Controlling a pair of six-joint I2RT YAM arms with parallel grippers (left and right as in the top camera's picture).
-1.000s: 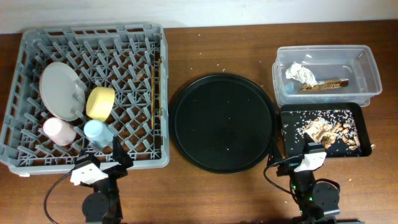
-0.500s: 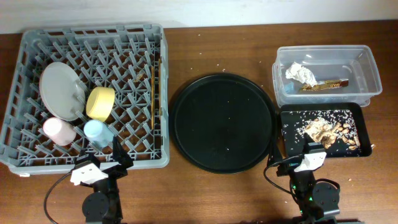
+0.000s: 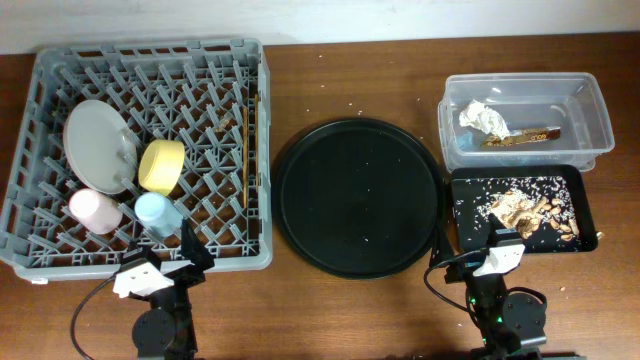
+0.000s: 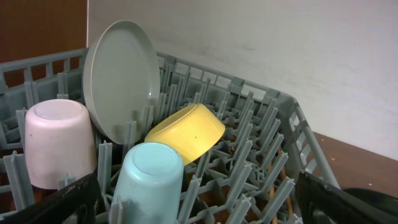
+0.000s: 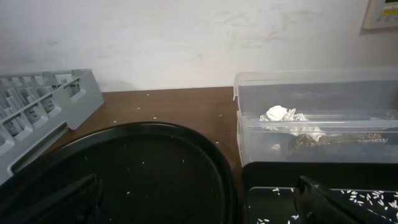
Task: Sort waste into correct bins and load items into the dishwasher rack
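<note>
Dishwasher rack [image 3: 150,47] fills the left side of the wooden table [image 3: 330,80] and holds every dish. The pale grey plate [image 3: 95,145] stands on edge near its left wall, and the yellow bowl [image 3: 162,165] lies tipped on its side just right of the plate. In front of them the pink cup [image 3: 94,211] and the light-blue cup [image 3: 156,212] sit base-up, side by side. The wooden chopsticks [image 3: 246,150] lie lengthwise along the rack's right wall. The left gripper [image 4: 199,208] hangs at the rack's near edge, facing the cups; its dark fingers [image 4: 59,202] sit at the two lower corners of the left wrist view, spread wide with nothing between them. At the middle of the table lies the large round black tray [image 3: 360,197], carrying only a few pale specks. Further right, the clear tub [image 3: 600,110] holds the crumpled white napkin [image 3: 484,118] and the brown-gold wrapper strip [image 3: 528,135] — the strip just right of the napkin. Touching the tub's near side, the black rectangular tray [image 3: 466,236] holds the brownish food scraps [image 3: 525,208] among scattered white grains. The right gripper [image 5: 199,208] sits at the near edge of that tray — its fingers likewise wide apart and empty.
</note>
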